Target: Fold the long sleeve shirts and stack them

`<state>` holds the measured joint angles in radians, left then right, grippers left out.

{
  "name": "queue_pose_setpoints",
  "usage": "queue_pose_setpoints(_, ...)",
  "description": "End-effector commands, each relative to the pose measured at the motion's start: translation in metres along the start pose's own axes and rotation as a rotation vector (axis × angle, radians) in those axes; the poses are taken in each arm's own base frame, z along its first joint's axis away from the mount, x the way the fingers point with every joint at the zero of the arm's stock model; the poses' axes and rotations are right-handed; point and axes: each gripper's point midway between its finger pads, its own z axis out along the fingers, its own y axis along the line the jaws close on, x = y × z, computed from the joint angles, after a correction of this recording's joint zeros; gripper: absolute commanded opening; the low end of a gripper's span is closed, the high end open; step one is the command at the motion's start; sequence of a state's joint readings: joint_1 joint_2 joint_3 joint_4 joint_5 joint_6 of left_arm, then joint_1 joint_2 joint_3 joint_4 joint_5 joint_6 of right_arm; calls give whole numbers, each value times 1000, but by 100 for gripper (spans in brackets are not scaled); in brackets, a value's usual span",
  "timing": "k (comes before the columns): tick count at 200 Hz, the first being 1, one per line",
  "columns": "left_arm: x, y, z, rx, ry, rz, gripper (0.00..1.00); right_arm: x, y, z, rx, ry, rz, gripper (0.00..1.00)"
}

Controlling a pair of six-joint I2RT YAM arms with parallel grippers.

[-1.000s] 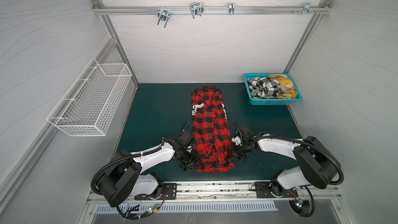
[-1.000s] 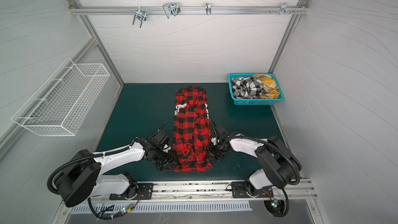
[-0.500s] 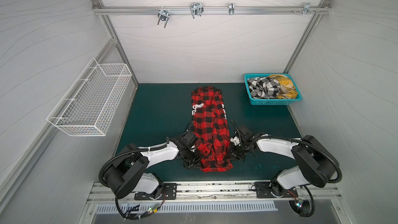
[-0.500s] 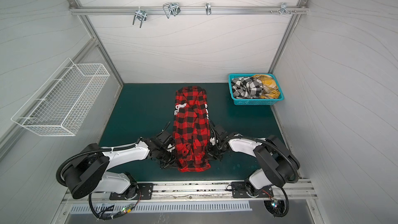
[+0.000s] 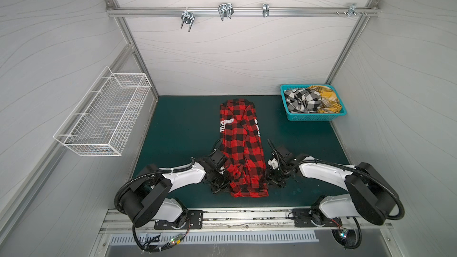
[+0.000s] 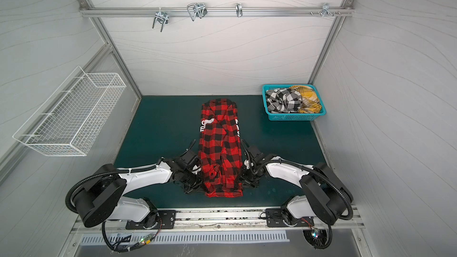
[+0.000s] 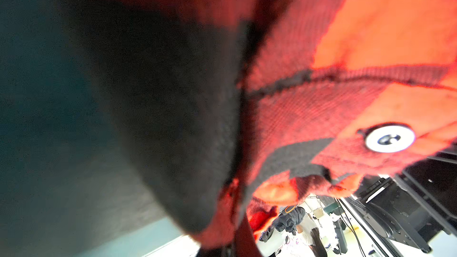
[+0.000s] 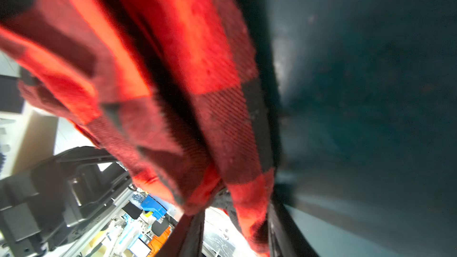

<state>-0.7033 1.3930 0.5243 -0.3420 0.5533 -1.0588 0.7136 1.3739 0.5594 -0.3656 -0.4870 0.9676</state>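
Partly hidden, partly blurred
The red plaid shirt is folding over its white letters; the left gripper and right gripper are sitting half-hidden at its edges; wrist-view cloth is blurring.

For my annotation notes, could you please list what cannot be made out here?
In both top views:
left end effector and right end effector tips, under red plaid shirt
white letters, covered by folds
black-and-white shirt and yellow shirt, crumpled in turquoise basket
In wrist views: shirt blurred

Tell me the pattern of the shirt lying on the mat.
The shirt is red-and-black buffalo plaid, clearest in a top view.
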Motion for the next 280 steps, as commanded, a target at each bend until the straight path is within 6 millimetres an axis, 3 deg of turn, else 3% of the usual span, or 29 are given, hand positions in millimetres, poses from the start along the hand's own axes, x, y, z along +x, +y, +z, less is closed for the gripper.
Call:
queue_pose_setpoints(1,-8,5,1,-24,-48,1,0,8,-17,7,63,37,33,38)
queue_pose_setpoints(10,-9,5,1,-27,-53,4,0,8,-18,9,70,43,41,39)
queue_pose_setpoints(33,-9,6,0,-30,-56,6,0,11,-21,9,87,59,41,54)
queue_pose_setpoints(48,-9,7,-1,-29,-59,6,0,15,-25,1,101,38,41,55)
queue_pose_setpoints(68,-8,7,0,-25,-62,7,0,19,-30,-8,111,8,41,48)
queue_pose_setpoints(100,-8,7,0,-23,-58,9,0,21,-32,-1,104,35,49,32)
queue_pose_setpoints(137,-8,7,1,-22,-55,10,0,23,-25,8,107,68,26,37)
queue_pose_setpoints(173,-9,7,1,-18,-57,7,0,21,-18,7,92,55,-2,13)
queue_pose_setpoints(193,-8,4,-2,-15,-61,16,0,20,-13,2,85,35,-18,7)
queue_pose_setpoints(244,-1,-16,-31,33,-98,52,0,33,-10,-12,127,26,-63,3)
queue_pose_setpoints(280,11,-17,-42,67,-94,40,0,51,-10,-24,150,11,-75,3)
